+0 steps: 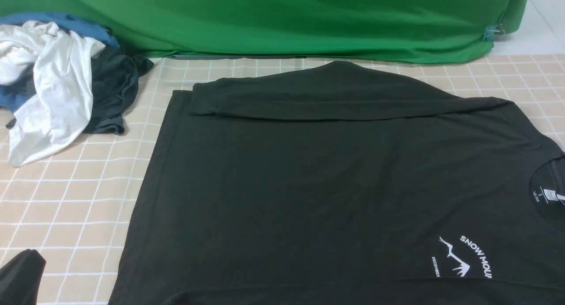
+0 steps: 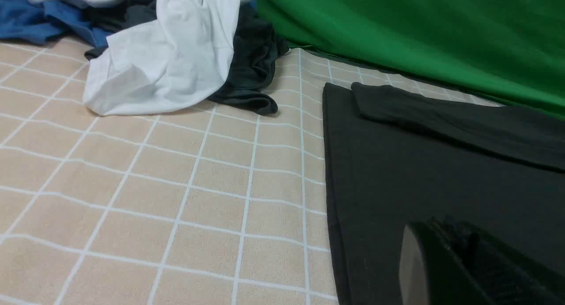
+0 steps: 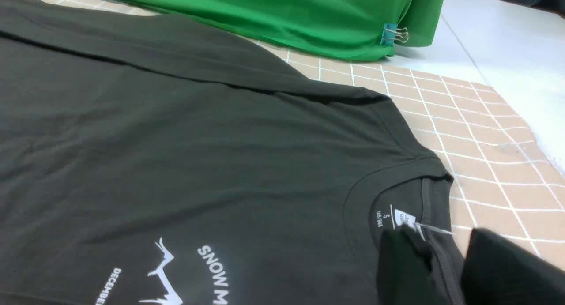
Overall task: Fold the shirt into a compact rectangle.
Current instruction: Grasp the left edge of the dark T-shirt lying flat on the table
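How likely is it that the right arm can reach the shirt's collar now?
Likely yes: the right gripper is part open in the air near the collar, and nothing covers the shirt there.

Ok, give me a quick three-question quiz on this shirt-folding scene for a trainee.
1. True or false: the far sleeve of the shirt is folded in over its body.
2. Where on the checked mat does the pile of clothes lie? A: far left. B: far right. C: near middle.
3. Fill in: the shirt's collar lies toward the robot's ____ side.

Key: 1 true; 2 A; 3 right.
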Robot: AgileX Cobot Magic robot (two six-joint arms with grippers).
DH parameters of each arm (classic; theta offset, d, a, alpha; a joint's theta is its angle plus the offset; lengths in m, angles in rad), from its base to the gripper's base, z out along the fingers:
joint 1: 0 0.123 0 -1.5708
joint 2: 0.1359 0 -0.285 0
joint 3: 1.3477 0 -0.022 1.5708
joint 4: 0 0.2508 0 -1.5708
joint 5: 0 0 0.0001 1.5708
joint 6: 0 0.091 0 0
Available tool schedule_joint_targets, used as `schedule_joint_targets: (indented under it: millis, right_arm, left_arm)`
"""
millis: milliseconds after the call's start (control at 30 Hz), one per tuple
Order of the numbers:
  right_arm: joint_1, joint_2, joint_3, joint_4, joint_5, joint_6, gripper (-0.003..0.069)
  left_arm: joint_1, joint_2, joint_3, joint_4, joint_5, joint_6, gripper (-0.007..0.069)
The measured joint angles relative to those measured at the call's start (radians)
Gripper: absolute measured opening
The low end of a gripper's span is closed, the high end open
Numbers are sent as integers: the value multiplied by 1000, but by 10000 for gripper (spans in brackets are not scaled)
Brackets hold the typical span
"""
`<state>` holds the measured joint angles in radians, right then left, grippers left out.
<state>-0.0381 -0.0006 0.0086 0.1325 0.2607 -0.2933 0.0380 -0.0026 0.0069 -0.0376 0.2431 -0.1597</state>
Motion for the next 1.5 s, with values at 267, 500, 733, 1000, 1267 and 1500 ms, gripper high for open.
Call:
schedule_joint_targets:
  millis: [267,500,733,1000,1267,1500]
  right_arm:
    - [0,0,0,0,0,0,248]
    - [0,0,0,0,0,0,248]
    - [0,0,0,0,0,0,248]
    - [0,0,0,0,0,0,248]
    - [0,0,0,0,0,0,248]
    - [0,0,0,45,-54,42,248]
  left_arm:
    - [0,0,0,0,0,0,13]
    - [0,0,0,0,0,0,13]
    - [0,0,0,12,0,0,13]
    - [0,0,0,-138,-99,-25,13]
    - [0,0,0,-430,-282,-149,13]
    - [0,0,0,-450,-405,-196,13]
